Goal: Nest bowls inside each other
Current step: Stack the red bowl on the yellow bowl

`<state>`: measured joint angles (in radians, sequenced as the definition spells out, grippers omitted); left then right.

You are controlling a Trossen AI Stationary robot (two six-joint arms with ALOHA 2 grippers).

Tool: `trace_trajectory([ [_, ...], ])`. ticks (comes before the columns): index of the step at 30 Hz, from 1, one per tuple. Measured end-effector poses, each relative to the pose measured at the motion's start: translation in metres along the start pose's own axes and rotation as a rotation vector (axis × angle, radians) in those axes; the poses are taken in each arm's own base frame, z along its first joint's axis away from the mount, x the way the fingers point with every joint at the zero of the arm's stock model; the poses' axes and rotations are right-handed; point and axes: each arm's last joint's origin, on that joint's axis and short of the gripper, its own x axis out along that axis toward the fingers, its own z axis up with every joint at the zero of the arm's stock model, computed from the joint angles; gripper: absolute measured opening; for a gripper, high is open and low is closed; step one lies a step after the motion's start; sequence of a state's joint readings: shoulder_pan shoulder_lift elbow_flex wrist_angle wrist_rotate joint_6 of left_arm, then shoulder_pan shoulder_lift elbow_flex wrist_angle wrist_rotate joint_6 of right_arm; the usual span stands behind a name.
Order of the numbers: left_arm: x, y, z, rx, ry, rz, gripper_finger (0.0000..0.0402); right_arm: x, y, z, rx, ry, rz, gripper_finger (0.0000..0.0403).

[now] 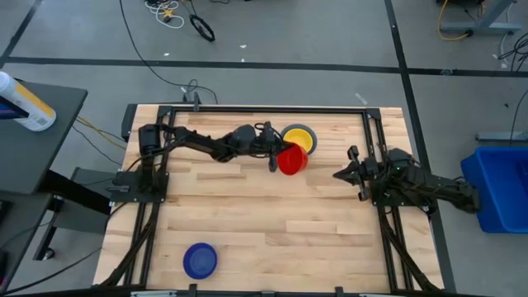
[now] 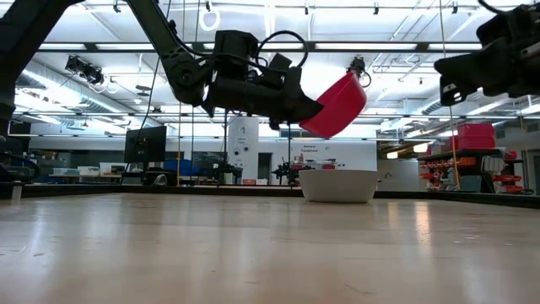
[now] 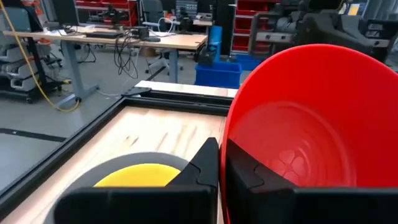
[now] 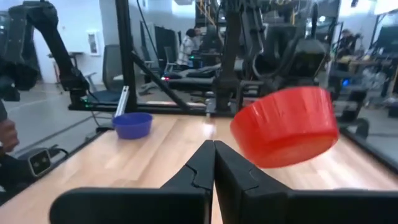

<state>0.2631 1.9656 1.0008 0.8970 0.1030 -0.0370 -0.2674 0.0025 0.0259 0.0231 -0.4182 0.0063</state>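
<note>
The left gripper (image 1: 275,153) is closed on the rim of the red bowl (image 1: 292,160) and holds it tilted in the air above the table (image 1: 272,223). In the left wrist view, its fingers (image 3: 245,173) pinch the red bowl's wall, one inside and one outside.

Just beyond and below the held bowl, a stack of bowls sits on the table: a yellow bowl (image 1: 299,138) nested inside a grey bowl (image 3: 81,186). In the high view the red bowl overlaps the near edge of this stack. In the low view the stack is a pale bowl directly under the raised red bowl.

The right gripper (image 1: 340,174) waits to the side of the red bowl, well apart from it, fingers pressed together and holding nothing.

The dark blue bowl (image 1: 200,260) rests alone at the table's near edge, far from both grippers.
</note>
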Motion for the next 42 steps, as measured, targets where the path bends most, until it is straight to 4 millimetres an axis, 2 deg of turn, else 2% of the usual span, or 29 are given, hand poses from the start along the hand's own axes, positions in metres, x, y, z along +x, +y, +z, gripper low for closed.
trace_trajectory([
  [6, 0.006, 0.013, 0.001, -0.047, 0.105, 0.016, 0.0006, 0.000, -0.001, 0.000, -0.044, 0.009, -0.053, 0.0012],
  [12, 0.023, 0.022, 0.027, -0.011, 0.196, 0.048, 0.0006, 0.000, -0.001, 0.000, -0.046, 0.007, -0.051, 0.0012],
  [16, 0.028, 0.033, 0.042, -0.008, 0.209, 0.076, 0.0006, 0.000, -0.001, 0.000, -0.046, 0.007, -0.050, 0.0012],
  [19, 0.035, 0.043, 0.035, -0.027, 0.234, 0.084, 0.0006, 0.000, -0.001, 0.000, -0.046, 0.007, -0.048, 0.0012],
  [20, 0.038, 0.047, 0.027, -0.039, 0.283, 0.087, 0.0006, 0.000, -0.001, 0.000, -0.046, 0.007, -0.050, 0.0012],
  [26, 0.071, 0.056, 0.000, -0.061, 0.409, 0.078, 0.0006, 0.000, -0.001, -0.001, -0.044, 0.012, -0.036, 0.0012],
  [30, 0.086, 0.059, 0.004, -0.045, 0.392, 0.084, 0.0006, 0.001, -0.001, -0.001, -0.041, 0.017, -0.025, 0.0012],
  [42, 0.082, 0.072, 0.009, -0.021, 0.499, 0.156, 0.0006, 0.001, -0.001, -0.001, -0.040, 0.019, -0.024, 0.0012],
])
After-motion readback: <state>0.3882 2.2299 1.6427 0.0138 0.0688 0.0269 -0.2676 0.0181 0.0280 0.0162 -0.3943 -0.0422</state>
